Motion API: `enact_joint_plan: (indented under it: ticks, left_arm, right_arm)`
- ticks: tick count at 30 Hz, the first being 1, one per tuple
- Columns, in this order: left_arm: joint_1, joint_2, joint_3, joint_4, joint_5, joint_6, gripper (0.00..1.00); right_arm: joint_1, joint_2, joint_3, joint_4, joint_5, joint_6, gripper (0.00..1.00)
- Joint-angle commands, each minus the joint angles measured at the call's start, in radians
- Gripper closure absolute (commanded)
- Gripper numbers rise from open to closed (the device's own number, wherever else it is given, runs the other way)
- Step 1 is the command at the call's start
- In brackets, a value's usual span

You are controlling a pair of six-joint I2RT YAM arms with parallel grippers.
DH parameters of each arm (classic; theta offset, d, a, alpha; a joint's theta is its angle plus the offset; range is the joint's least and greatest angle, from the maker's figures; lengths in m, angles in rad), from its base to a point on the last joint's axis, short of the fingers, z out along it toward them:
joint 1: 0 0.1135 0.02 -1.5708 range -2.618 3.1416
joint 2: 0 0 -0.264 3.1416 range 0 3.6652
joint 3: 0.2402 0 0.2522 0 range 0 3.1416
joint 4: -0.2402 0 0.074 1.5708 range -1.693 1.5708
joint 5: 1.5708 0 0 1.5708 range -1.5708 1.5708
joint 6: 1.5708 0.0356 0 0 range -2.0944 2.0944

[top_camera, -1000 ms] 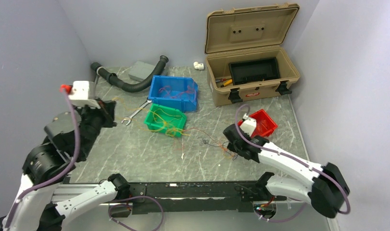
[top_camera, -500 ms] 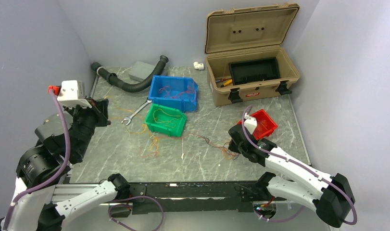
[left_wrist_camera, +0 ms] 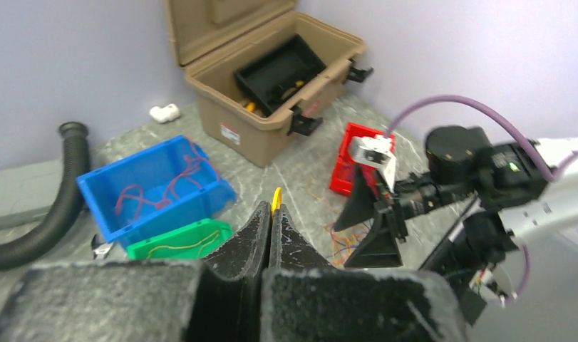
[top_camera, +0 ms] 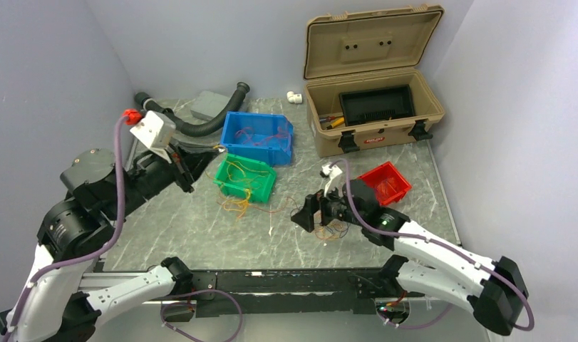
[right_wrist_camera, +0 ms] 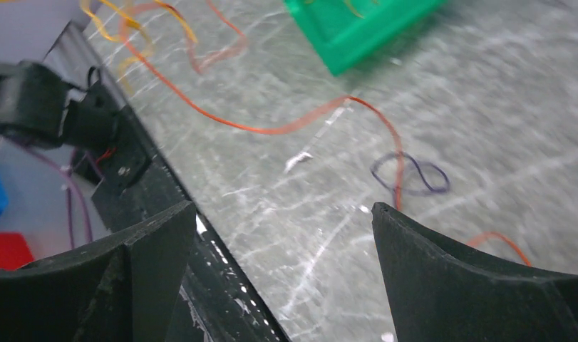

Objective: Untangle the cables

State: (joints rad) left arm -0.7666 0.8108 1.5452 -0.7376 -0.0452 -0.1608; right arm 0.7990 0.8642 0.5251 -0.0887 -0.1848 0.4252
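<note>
Cables (top_camera: 234, 206) by green bin (top_camera: 236, 189) look light, limp, snaggy.
Left end effector (left_wrist_camera: 271, 208) seems pinched on a yellow strand (left_wrist_camera: 276, 194); right end effector (right_wrist_camera: 282, 210) wide, empty; take one loose loop.

place: robot lab workcell | cues: bare grey walls (top_camera: 200, 43), stone-pattern table (top_camera: 200, 228), tan toolbox (top_camera: 385, 139), blue parts bin (top_camera: 261, 153)

Orange and yellow cables (right_wrist_camera: 257, 130), green bin (top_camera: 236, 189), blue bin (top_camera: 261, 153), red bin (top_camera: 400, 194), tan case (top_camera: 385, 132), grey table (top_camera: 200, 228) with white veins.
</note>
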Motion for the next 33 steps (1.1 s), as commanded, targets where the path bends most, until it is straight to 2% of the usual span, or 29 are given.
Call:
enact_joint_plan:
  ticks: [1, 8, 12, 19, 21, 23, 25, 27, 28, 31, 33]
  left_arm:
    - [0.000, 0.018, 0.023, 0.058, 0.203, 0.047, 1.00]
    - [0.000, 0.020, 0.029, 0.044, 0.199, 0.090, 1.00]
    - [-0.001, 0.022, 0.040, 0.031, 0.190, 0.116, 1.00]
    - [-0.001, 0.005, 0.058, 0.031, 0.064, 0.149, 1.00]
    - [-0.002, 0.005, 0.069, 0.029, 0.014, 0.149, 1.00]
    - [-0.001, 0.007, 0.078, 0.023, -0.056, 0.197, 1.00]
    - [-0.001, 0.005, 0.086, 0.023, -0.113, 0.215, 1.00]
    - [-0.002, 0.002, 0.091, 0.027, -0.177, 0.230, 1.00]
    - [-0.002, -0.001, 0.093, 0.031, -0.224, 0.232, 1.00]
    - [-0.001, -0.020, 0.076, 0.064, -0.404, 0.224, 1.00]
    - [-0.001, -0.046, 0.040, 0.101, -0.476, 0.234, 1.00]
  right_arm:
    - [0.061, 0.095, 0.107, 0.183, -0.136, -0.157, 0.06]
    - [0.143, 0.287, 0.238, 0.252, -0.179, -0.216, 0.09]
    - [0.178, 0.398, 0.276, 0.283, -0.160, -0.216, 0.25]
    - [0.186, 0.420, 0.181, 0.351, -0.196, -0.166, 0.27]
    - [0.186, 0.407, 0.148, 0.344, -0.218, -0.158, 0.31]
    - [0.186, 0.393, 0.121, 0.318, -0.208, -0.161, 0.46]
    - [0.186, 0.384, 0.101, 0.271, -0.153, -0.162, 0.69]
    - [0.185, 0.368, 0.089, 0.220, -0.069, -0.145, 0.97]
    - [0.185, 0.352, 0.082, 0.194, -0.016, -0.124, 1.00]
    - [0.180, 0.259, 0.020, 0.187, 0.097, -0.074, 1.00]
    - [0.174, 0.162, -0.031, 0.203, 0.171, -0.038, 1.00]
